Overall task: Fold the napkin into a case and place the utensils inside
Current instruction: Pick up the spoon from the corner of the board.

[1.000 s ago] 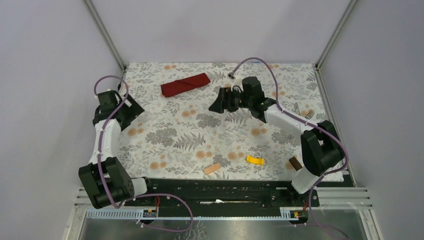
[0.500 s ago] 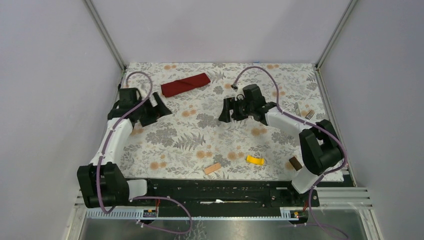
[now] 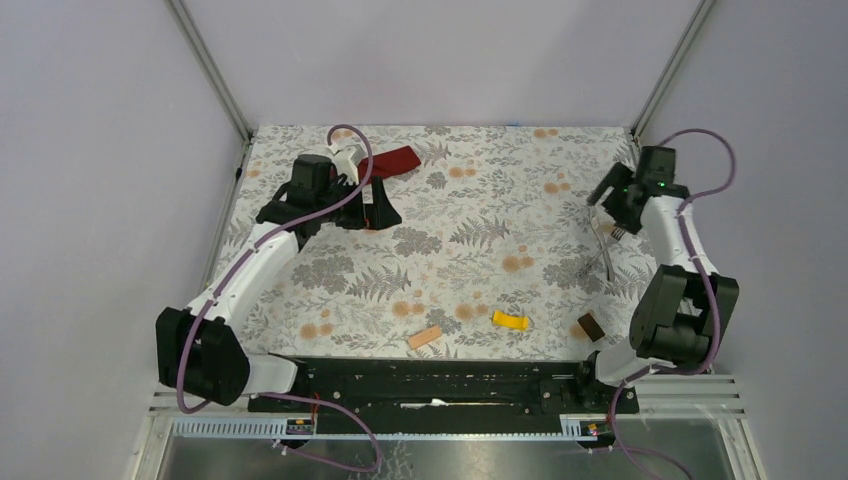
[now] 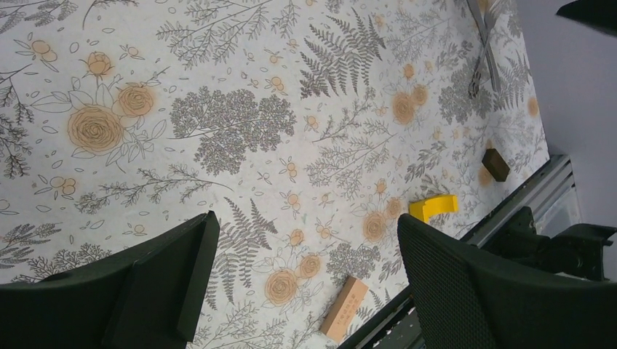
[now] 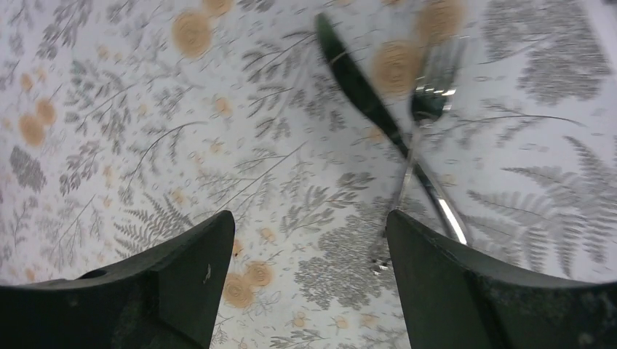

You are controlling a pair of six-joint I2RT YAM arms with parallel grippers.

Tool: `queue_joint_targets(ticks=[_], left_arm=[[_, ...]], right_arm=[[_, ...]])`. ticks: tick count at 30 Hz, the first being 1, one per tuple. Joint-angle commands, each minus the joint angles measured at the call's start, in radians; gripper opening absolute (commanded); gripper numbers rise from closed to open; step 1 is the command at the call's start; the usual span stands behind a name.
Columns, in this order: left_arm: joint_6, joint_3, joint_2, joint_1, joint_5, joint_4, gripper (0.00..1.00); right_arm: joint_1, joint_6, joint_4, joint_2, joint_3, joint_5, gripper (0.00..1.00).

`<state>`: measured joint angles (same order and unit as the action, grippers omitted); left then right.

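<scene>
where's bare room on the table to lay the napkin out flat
Bare: mid-table, between the left gripper by the napkin and the crossed knife and fork below the right gripper. Crowded: near edge, with tan block, yellow block, brown block.

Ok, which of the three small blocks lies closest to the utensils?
The brown block, rightmost along the near edge; the yellow block and tan block lie farther left.

No text, label, brand, number or sign can be read anywhere. The tan block [image 4: 343, 308] by the counter's near edge may bear faint marks on its top face, too small to make out.
</scene>
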<state>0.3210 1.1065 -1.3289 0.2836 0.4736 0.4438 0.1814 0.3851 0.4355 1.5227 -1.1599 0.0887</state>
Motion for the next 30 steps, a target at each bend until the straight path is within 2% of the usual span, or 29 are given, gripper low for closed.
queue_joint_targets(ticks=[1,5,11,16,30], left_arm=[[-0.044,-0.045,0.088,0.022,0.030,-0.099,0.99],[-0.019,-0.086,0.132,0.025,0.042,-0.130,0.99],[0.014,-0.091,0.132,0.027,0.092,-0.146,0.99],[0.018,-0.070,0.105,0.047,0.145,-0.134,0.98],[0.013,-0.051,0.053,0.068,0.189,-0.115,0.98]], right_arm=[[0.084,0.002,0.244,0.070,-0.161,-0.070,0.81],[0.098,-0.044,0.347,0.176,-0.222,-0.050,0.72],[0.099,-0.050,0.383,0.285,-0.235,-0.055,0.63],[0.098,-0.048,0.373,0.352,-0.231,-0.024,0.59],[0.098,-0.077,0.291,0.442,-0.190,-0.084,0.50]])
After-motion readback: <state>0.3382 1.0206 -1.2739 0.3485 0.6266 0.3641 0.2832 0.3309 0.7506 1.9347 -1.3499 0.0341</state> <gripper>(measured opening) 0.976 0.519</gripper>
